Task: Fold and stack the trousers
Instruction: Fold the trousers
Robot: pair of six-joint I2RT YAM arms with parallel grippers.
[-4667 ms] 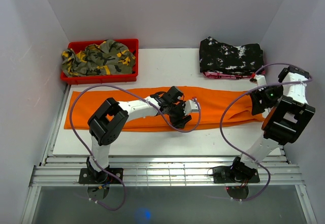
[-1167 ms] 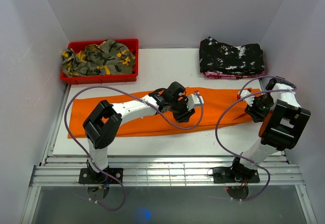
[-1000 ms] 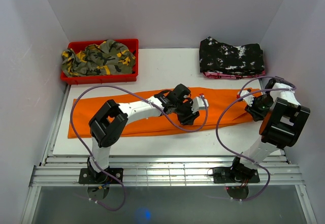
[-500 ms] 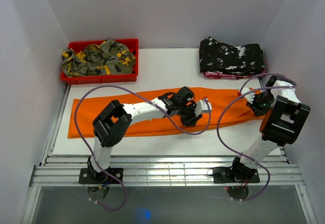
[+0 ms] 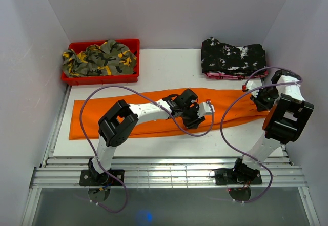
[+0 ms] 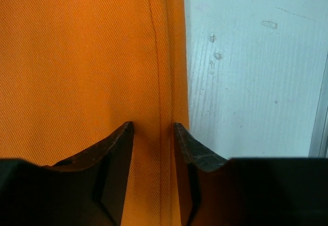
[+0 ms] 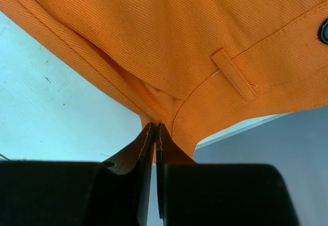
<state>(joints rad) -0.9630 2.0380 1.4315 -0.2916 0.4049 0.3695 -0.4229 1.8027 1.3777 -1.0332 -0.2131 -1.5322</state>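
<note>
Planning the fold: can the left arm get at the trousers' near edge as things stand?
Probably yes: the left gripper hangs open right over that edge of the trousers, with nothing between them.

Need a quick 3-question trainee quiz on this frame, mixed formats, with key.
1. True or false: the right gripper is shut on the trousers at the waist end.
2. The camouflage garment lies: A in the red bin; B on the trousers; C under the trousers.
3. Fill in: the left gripper's jaws stand ___ over the trousers' edge seam.
Key: 1 true; 2 A; 3 apart.
</note>
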